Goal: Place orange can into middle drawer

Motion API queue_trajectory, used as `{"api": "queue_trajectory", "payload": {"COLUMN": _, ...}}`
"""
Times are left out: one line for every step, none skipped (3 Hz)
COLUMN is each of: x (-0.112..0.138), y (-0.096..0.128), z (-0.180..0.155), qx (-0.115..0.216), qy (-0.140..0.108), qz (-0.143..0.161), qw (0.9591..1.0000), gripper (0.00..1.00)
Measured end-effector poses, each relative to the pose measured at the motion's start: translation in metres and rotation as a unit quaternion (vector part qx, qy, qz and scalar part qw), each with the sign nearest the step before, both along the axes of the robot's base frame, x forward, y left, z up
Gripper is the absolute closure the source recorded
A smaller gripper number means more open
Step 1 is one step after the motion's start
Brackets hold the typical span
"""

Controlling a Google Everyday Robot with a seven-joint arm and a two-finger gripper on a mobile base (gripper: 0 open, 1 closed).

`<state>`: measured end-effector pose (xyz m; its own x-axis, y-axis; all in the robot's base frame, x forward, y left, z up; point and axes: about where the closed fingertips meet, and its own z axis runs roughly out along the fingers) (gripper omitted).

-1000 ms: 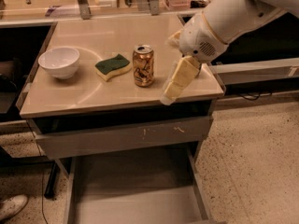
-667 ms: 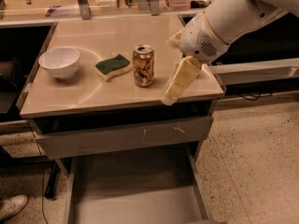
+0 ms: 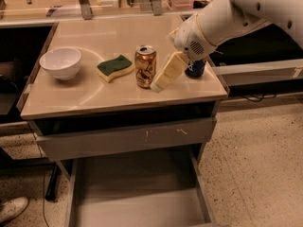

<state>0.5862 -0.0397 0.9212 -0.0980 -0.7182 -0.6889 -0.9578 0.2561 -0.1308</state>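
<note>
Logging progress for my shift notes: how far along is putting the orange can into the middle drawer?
Done: the middle drawer is pulled out below the tabletop. In hand: the end effector sits just right of the orange can, which stands upright on the table; no grasp is evident. Left: grasp the can, lift it and lower it into the drawer.

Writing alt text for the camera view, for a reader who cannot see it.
An orange can stands on a table with the gripper angled down just right of it, and the middle drawer below is pulled open. A white bowl and green sponge sit left of the can; a blue can is partly hidden behind the arm.
</note>
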Motion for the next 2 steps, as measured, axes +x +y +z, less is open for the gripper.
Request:
{"api": "queue_trajectory", "payload": {"x": 0.031, "y": 0.003, "z": 0.000, "qx": 0.013, "qy": -0.007, "qz": -0.020, "qw": 0.9997, "gripper": 0.00}}
{"api": "queue_trajectory", "payload": {"x": 0.052, "y": 0.007, "z": -0.001, "qx": 0.017, "qy": -0.010, "qz": -0.028, "qw": 0.9994, "gripper": 0.00}}
